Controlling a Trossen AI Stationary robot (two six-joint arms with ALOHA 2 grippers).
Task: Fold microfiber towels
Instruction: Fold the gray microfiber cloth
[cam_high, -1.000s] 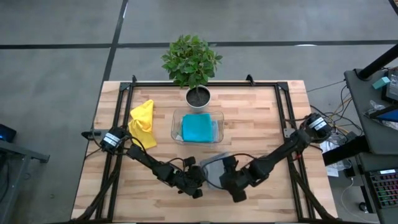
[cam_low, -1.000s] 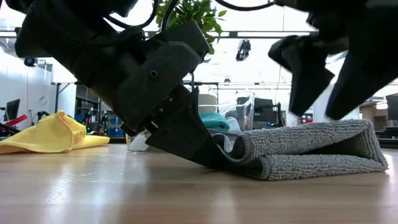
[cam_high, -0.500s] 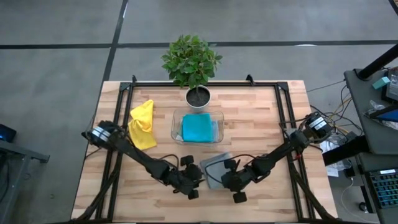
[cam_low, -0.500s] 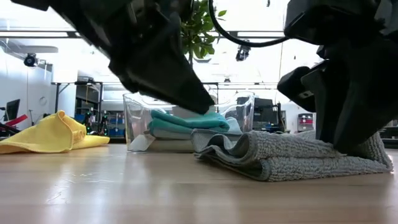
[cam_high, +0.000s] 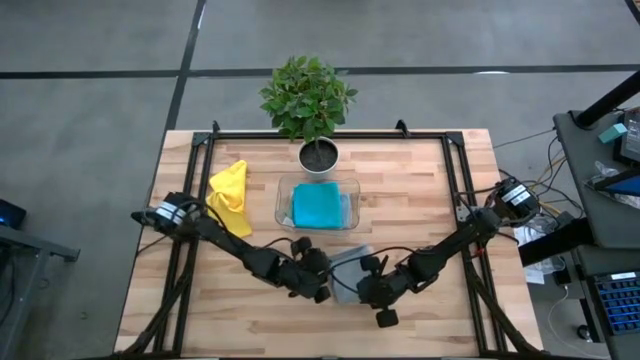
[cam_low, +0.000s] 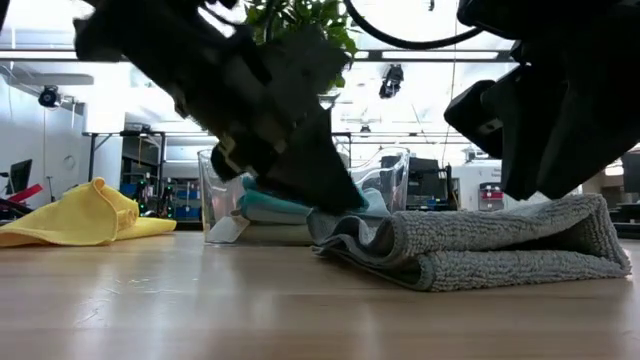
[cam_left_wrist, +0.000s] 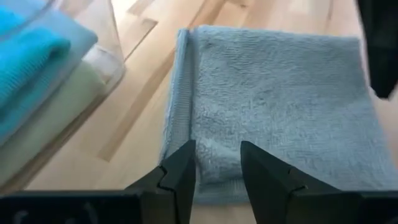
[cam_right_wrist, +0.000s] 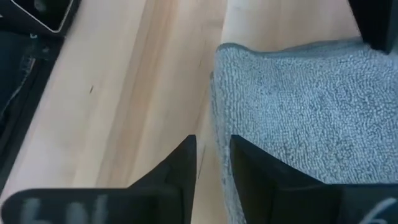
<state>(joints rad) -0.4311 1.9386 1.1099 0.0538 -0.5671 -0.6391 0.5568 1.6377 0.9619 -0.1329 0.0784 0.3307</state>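
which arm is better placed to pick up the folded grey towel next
Probably the left: its gripper straddles a corner of the folded grey microfiber towel. The right gripper sits at the towel's edge, mostly over bare wood.

Grey towel (cam_right_wrist: 298, 118) on wooden table (cam_right_wrist: 118, 93); right hand (cam_right_wrist: 213, 163) at its edge

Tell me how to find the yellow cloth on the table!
Start at the leafy potted plant at the table's far edge, then look at the clear plastic tray of folded cloths just in front of it. Left of that tray lies the crumpled yellow microfiber towel. It is the only yellow cloth, and it is not folded.
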